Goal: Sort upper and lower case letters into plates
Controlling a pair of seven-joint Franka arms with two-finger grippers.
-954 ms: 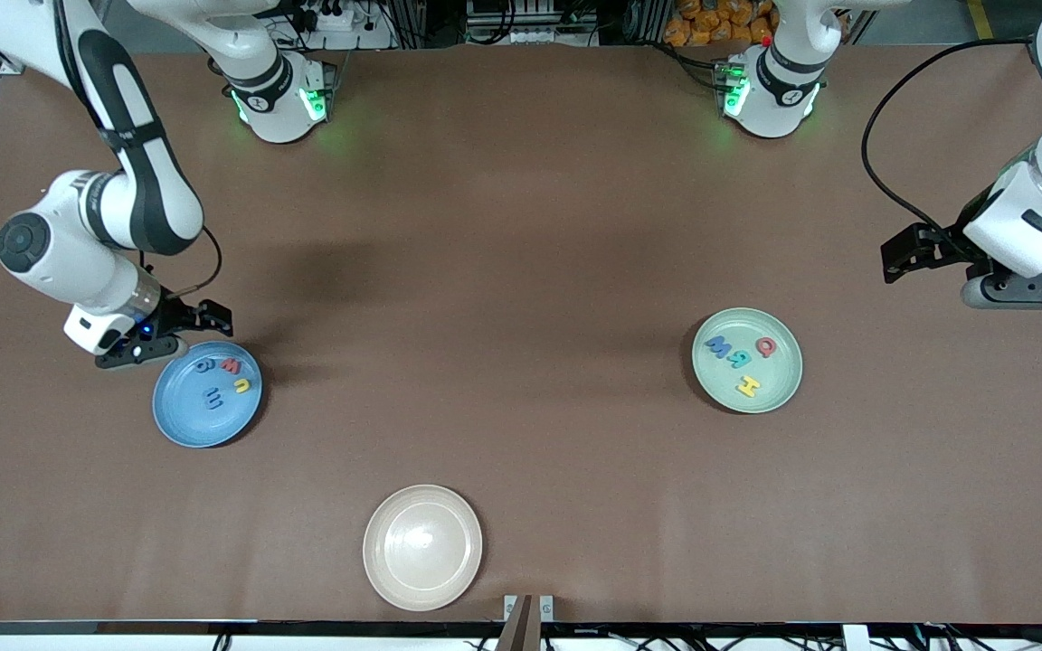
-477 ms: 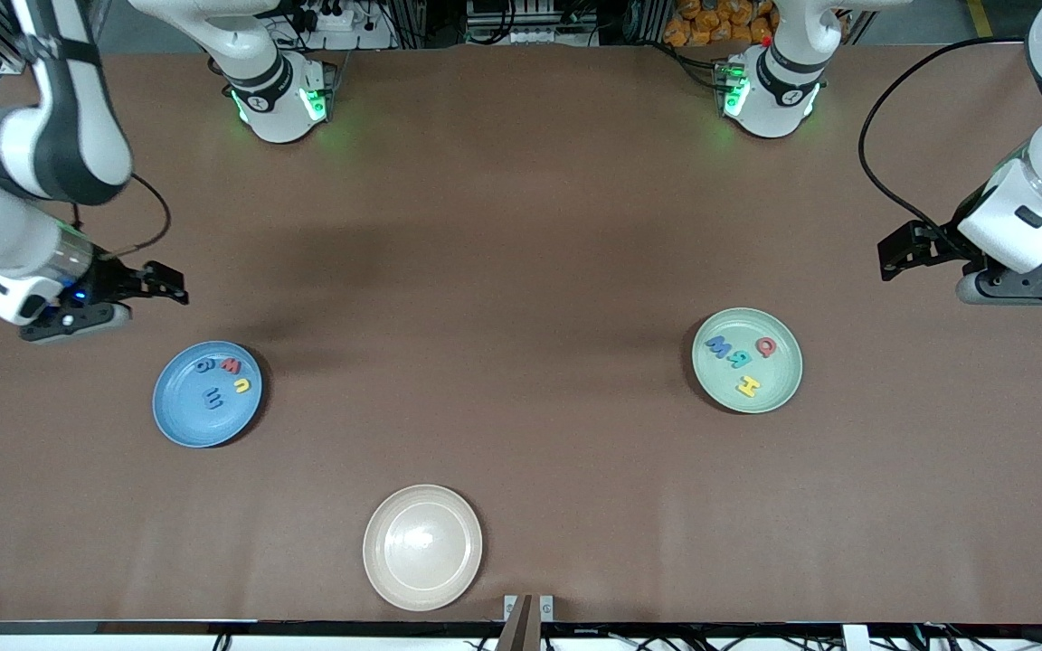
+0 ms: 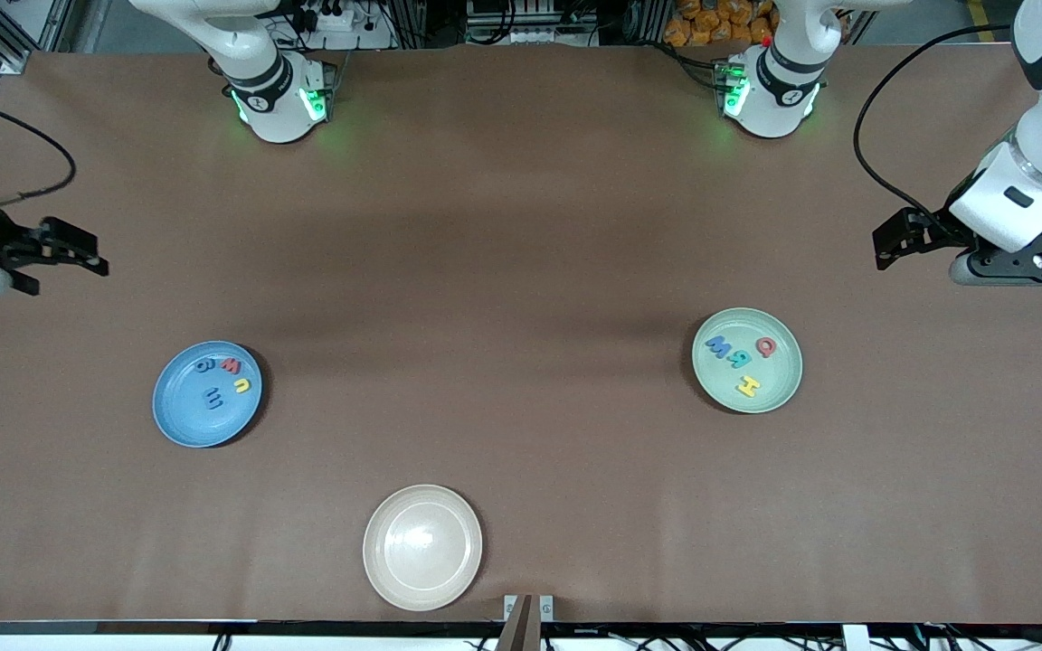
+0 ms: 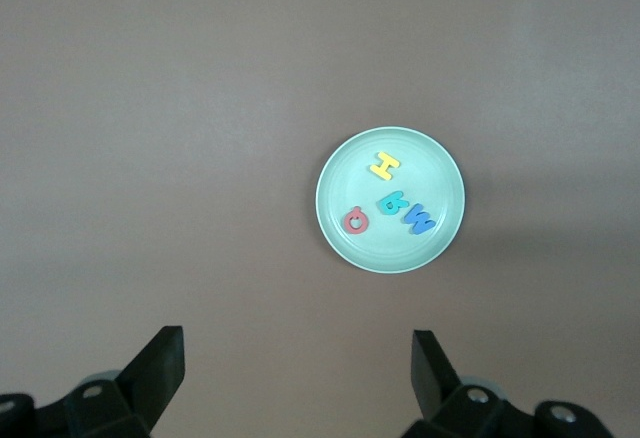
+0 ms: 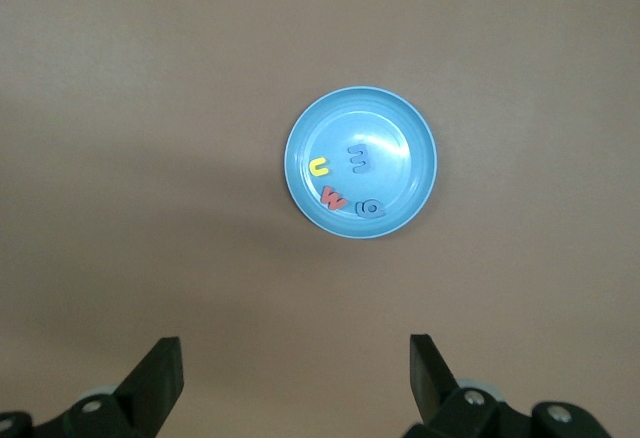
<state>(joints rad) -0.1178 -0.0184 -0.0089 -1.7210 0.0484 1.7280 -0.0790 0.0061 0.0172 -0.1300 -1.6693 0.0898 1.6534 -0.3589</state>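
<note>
Right gripper (image 3: 78, 251) has pulled away from the round sky-blue plate (image 3: 179, 420), spread and empty like the waiting left gripper (image 3: 896, 240); sorting looks done.

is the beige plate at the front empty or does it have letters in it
Empty. The beige plate shows only its bare inside in the front view; the letters lie in the blue plate and green plate.

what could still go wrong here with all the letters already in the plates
Little is left to go wrong. The green plate with its four letters sits not far from the open left gripper, so a low sweep might knock it. The blue plate is likewise near the open right gripper. The foam letters look light, so a bumped plate could scatter them, perhaps toward the cream plate.
</note>
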